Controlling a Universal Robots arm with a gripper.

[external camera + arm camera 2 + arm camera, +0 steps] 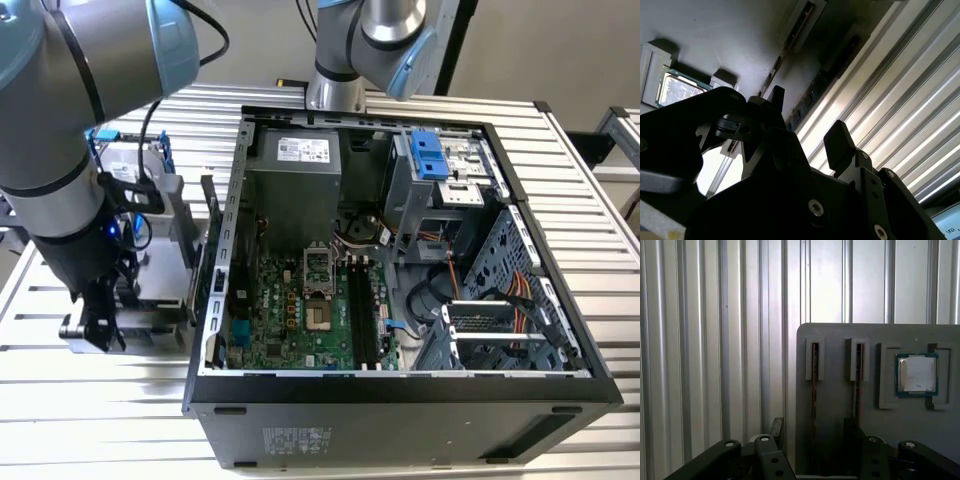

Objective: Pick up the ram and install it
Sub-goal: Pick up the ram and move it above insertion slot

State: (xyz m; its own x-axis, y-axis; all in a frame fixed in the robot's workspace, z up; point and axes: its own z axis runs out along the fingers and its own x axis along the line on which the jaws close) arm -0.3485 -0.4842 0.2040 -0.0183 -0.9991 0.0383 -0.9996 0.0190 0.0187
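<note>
Gripper (pixel 814 422) wide open and holding nothing: my two fingers (pixel 777 427) stand well apart on either side of the ram (pixel 814 375), which sits on edge in a slot of the grey tray (pixel 835 400). I cannot tell whether either pad is touching it. Another stick (pixel 858 375) stands in the neighbouring slot, and a chip (pixel 916 374) lies in its pocket beyond that. In the exterior view the tray is at about nine o'clock from the open case (pixel 400 400), well apart from the long black slots (pixel 363 310) on the board inside. I judge the risks to be these. One finger seems to hang past the tray's edge and the other rides near the second stick, so closing off-centre could catch the tray wall or nudge the neighbour. A grip that is not square to the board could bind the ram in its slot on the lift. So thin a board could also slip or flex between the pads. My arm (pixel 60 130) comes down from about eleven o'clock in the exterior view, with the wrist bent over and the tool pointing down at the tray.
</note>
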